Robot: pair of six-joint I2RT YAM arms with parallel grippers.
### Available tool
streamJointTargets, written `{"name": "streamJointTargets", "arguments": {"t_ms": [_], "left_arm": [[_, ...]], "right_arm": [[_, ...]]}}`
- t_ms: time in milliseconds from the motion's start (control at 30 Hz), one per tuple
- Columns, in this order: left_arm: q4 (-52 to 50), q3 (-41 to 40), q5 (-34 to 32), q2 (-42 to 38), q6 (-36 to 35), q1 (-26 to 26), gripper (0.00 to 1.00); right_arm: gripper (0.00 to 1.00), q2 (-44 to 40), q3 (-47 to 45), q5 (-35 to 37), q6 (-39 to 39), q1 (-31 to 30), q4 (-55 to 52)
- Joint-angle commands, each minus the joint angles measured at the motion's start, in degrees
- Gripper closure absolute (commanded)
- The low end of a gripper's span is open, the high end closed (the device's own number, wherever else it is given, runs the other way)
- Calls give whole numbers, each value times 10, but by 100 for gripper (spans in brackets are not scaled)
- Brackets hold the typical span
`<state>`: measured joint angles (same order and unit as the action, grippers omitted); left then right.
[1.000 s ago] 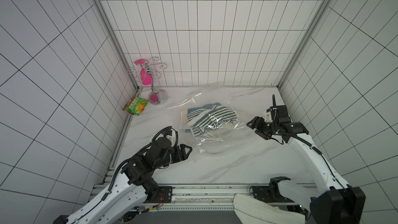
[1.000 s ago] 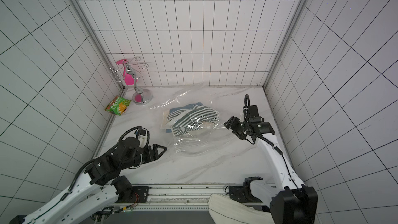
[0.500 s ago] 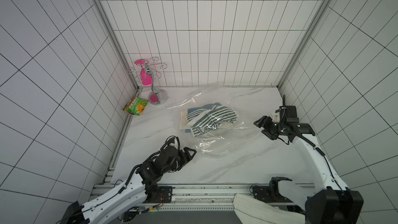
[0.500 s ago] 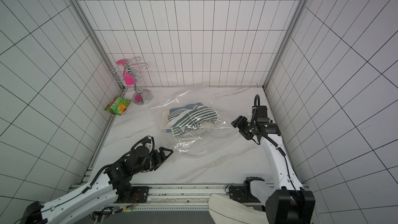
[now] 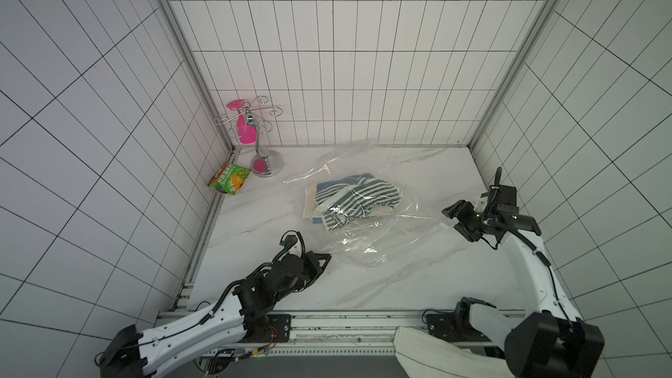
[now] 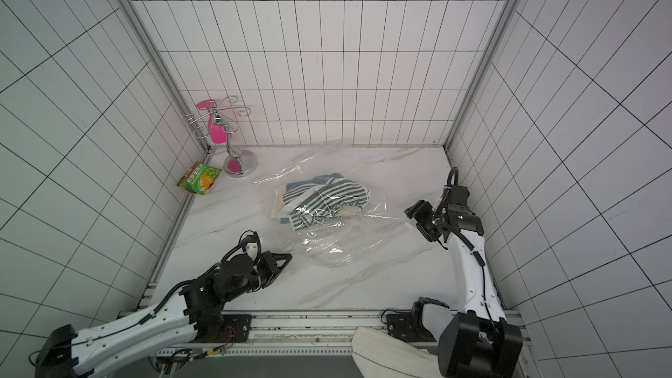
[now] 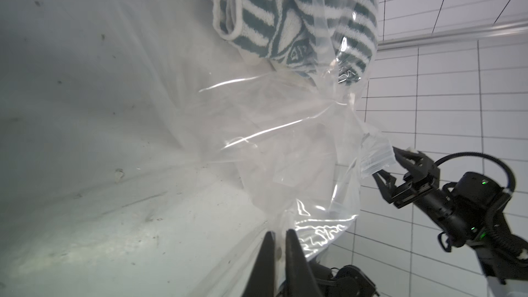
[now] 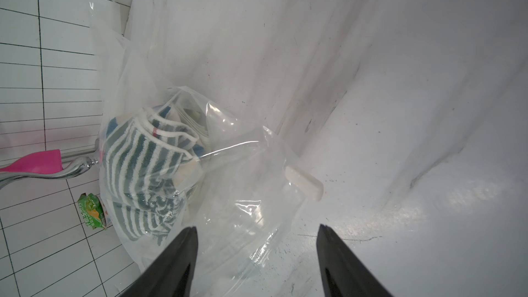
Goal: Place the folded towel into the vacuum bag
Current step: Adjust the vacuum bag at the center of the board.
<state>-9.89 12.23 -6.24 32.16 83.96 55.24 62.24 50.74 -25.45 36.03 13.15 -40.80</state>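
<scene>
A teal-and-white striped towel (image 5: pixel 358 200) (image 6: pixel 327 200) lies bunched inside the vacuum bag (image 5: pixel 367 245) (image 6: pixel 334 249), a clear crinkly bag spread over the marble floor. My left gripper (image 5: pixel 326 257) (image 6: pixel 288 257) sits at the bag's near-left corner. In the left wrist view it (image 7: pixel 279 231) is shut on the bag's film (image 7: pixel 271 138), with the towel (image 7: pixel 285 18) beyond. My right gripper (image 5: pixel 454 220) (image 6: pixel 418 220) (image 8: pixel 257 231) stands open at the bag's right edge, holding nothing. The bag's zip strip (image 8: pixel 257 252) lies below its jaws. A white slider clip (image 8: pixel 304 182) sits just ahead.
A chrome hook stand (image 5: pixel 263 161) with a pink piece stands in the back left corner. A green snack packet (image 5: pixel 229 178) lies beside it. Tiled walls close in on three sides. A metal rail (image 5: pixel 345 325) and a white cloth (image 5: pixel 436 354) run along the front.
My left gripper edged right to the bag's corner and went from open to shut on the film. My right gripper drew back to the right, still open.
</scene>
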Motion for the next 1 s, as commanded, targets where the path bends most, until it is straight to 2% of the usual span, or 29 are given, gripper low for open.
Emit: {"name": "streamJointTargets", "arguments": {"t_ms": [0,100,200,267,333,433,467,500,533,567,700,767,833,900,967], "left_arm": [[-177,44,-12,-65,24,3,100],[-358,92,-18,-142,3,3,100],[-488,128,-12,-191,-16,2,100],[-548,143,-1,-197,-23,2,100],[-587,156,-6,-192,-32,2,100],[-610,194,-52,-167,-57,2,100],[-615,215,-71,-154,-68,2,91],[-619,236,-86,-138,-76,2,73],[-615,252,-91,-122,-85,2,63],[-609,271,-97,-100,-98,2,57],[-613,364,-162,-23,-160,2,43],[-632,412,-208,9,-192,0,35],[-609,435,-222,32,-241,-11,33],[-536,435,-148,64,-307,-56,33],[-469,423,-32,100,-353,-122,35]], "right_arm": [[29,11,7,-3,-23,6,9],[23,47,8,-32,-37,-5,31],[20,78,7,-6,-51,-48,42],[18,93,4,-21,-57,-72,51],[18,101,-3,-64,-63,-89,64],[17,96,-15,-100,-86,-112,54],[17,89,-25,-110,-92,-113,46],[17,82,-37,-109,-99,-115,37],[17,74,-50,-105,-101,-116,33],[17,68,-65,-101,-100,-117,33],[19,68,-98,-115,-102,-116,36],[23,63,-113,-151,-89,-116,54],[31,50,-131,-204,-60,-121,88],[46,25,-150,-258,4,-133,143],[64,-4,-156,-285,73,-143,185]]}}
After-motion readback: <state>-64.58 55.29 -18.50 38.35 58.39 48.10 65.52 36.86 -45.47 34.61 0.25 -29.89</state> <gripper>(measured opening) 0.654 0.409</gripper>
